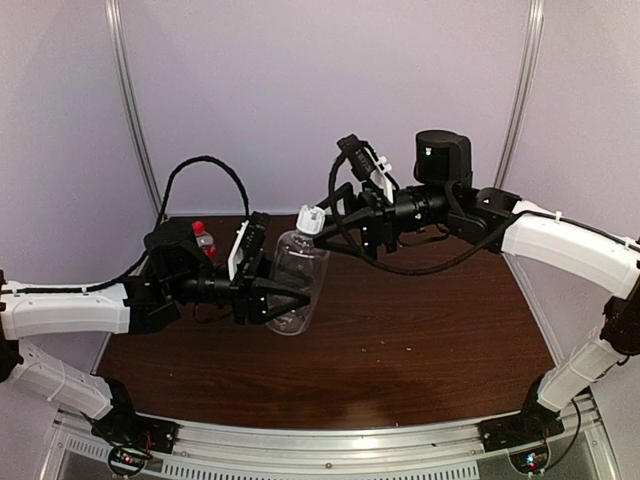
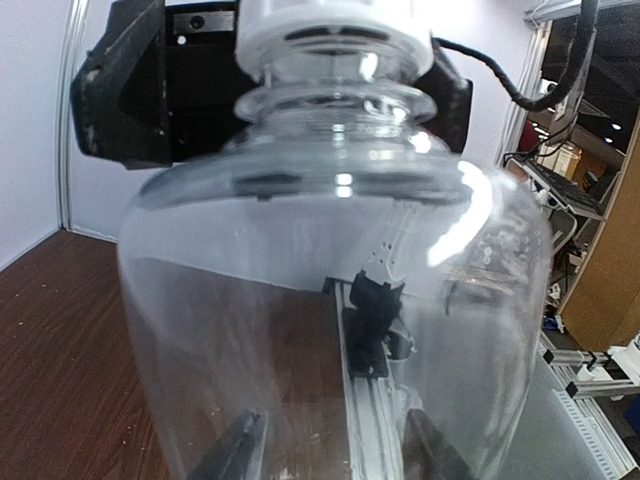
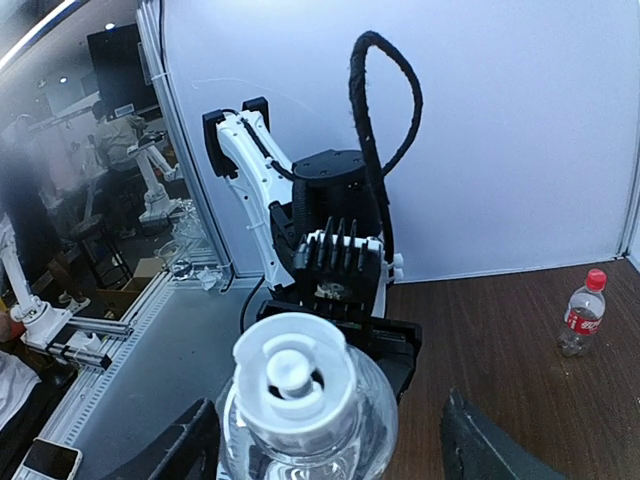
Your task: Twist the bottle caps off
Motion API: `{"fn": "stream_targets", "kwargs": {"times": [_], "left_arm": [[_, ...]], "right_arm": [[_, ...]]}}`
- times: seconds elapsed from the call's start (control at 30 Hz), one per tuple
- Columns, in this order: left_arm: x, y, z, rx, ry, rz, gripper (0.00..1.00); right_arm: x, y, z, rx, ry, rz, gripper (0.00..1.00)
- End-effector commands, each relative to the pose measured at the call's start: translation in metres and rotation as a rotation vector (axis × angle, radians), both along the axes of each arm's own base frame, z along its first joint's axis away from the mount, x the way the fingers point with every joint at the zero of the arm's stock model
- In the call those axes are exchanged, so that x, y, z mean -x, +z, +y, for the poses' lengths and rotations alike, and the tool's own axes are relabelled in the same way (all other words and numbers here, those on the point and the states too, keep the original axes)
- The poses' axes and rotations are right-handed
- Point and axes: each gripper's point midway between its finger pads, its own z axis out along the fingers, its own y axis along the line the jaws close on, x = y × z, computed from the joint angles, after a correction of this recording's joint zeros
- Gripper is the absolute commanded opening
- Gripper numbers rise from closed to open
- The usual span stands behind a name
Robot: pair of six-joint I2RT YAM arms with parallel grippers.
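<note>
Desk (image 1: 420, 350): a dark wood top with both arms mounted at its near edge. No loose object is seen on its right half or along the near strip, so the right arm has room to swing and draw back.

Taller bottle (image 1: 298, 262): clear and unlabelled, left of the desk's centre. Its long axis runs nearly upright, with the neck tipped a little toward the far right corner. Its base is clear of the desk.

Left pincer (image 1: 288, 296): reaches in from the left edge and is clamped across the taller bottle's lower body, one finger on each side, serving as the anchor.

Right pincer (image 3: 330, 405): comes from the far right side, in line with the bottle's neck. Its fingers stand wide on either side of the top and are apart from it in the right wrist view.

Small bottle (image 1: 205, 245): red label, upright near the far left corner, behind the left arm and well apart from both pincers.

White cap (image 1: 311, 220): seated on the taller bottle's neck, directly ahead of the right pincer, which is much the nearer. The coming move is likely a closing on this cap and a twist about the neck's axis.

Red cap (image 1: 198, 227): on the small bottle, untouched.
</note>
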Motion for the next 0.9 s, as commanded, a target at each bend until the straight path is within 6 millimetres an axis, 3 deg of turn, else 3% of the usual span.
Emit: {"fn": "stream_targets", "kwargs": {"times": [0.0,0.23,0.53,0.7,0.87], "left_arm": [[-0.017,0.017,0.004,0.033,0.11,-0.044,0.31],[-0.034,0.015,0.003,0.006,0.195,-0.035,0.31],[-0.048,0.013,-0.001,-0.009,0.251,-0.019,0.31],[-0.052,0.011,-0.002,-0.018,0.27,-0.011,0.31],[-0.055,0.009,-0.002,-0.025,0.28,-0.007,0.31]], "right_arm": [[-0.004,0.023,-0.01,-0.045,-0.1,0.029,0.8],[-0.013,0.036,-0.017,-0.061,-0.251,0.066,0.95],[-0.066,0.034,-0.017,-0.026,-0.632,0.246,0.95],[-0.066,0.023,-0.004,0.01,-0.644,0.268,0.9],[-0.063,0.016,0.003,0.027,-0.633,0.276,0.74]]}}
